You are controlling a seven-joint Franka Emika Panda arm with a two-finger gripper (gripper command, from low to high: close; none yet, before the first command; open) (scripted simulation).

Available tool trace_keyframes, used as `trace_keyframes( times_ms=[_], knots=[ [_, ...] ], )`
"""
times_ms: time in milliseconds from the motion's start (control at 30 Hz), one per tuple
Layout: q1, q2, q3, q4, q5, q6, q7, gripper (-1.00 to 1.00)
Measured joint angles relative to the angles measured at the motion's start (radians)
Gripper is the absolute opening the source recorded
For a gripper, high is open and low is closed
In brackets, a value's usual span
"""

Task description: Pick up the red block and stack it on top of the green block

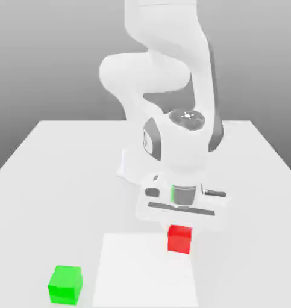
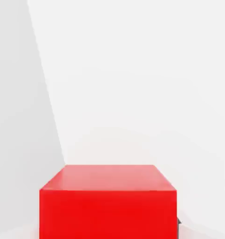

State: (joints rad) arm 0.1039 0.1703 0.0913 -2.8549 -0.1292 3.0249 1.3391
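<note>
Fingers closed on the red block [image 1: 179,239], with the gripper [image 1: 179,224] directly above it.
Red block sits on the white table [image 1: 63,162], near the front, under the lowered white arm [image 1: 172,90]. Green block [image 1: 65,284] rests well apart, toward the exterior view's left and nearer the front edge.

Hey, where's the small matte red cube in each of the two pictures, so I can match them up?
Exterior view: the small matte red cube sits low and right of centre, directly under the arm's hand, on the white table.
Hand view: the cube is in the foreground, seen very close.
Shared landmark: the pale rectangular patch on the table, whose edge runs past the cube.
</note>
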Motion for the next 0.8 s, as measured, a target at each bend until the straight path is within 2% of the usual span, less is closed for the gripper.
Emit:
trace_keyframes(
  times_ms=[100,200,267,600,767,800],
  knots=[
    [-0.024,-0.098,0.045,-0.015,0.078,-0.083,-0.056,-1.00],
    [-0.004,-0.206,0.045,-0.030,0.142,-0.174,-0.102,-1.00],
    [-0.050,-0.216,0.021,0.008,0.161,-0.222,-0.162,-1.00],
    [-0.342,-0.060,-0.137,0.359,0.153,-0.420,-0.544,-1.00],
    [-0.373,0.095,-0.143,0.409,0.164,-0.315,-0.601,-1.00],
    [-0.375,0.119,-0.142,0.411,0.167,-0.293,-0.604,1.00]
  ],
)
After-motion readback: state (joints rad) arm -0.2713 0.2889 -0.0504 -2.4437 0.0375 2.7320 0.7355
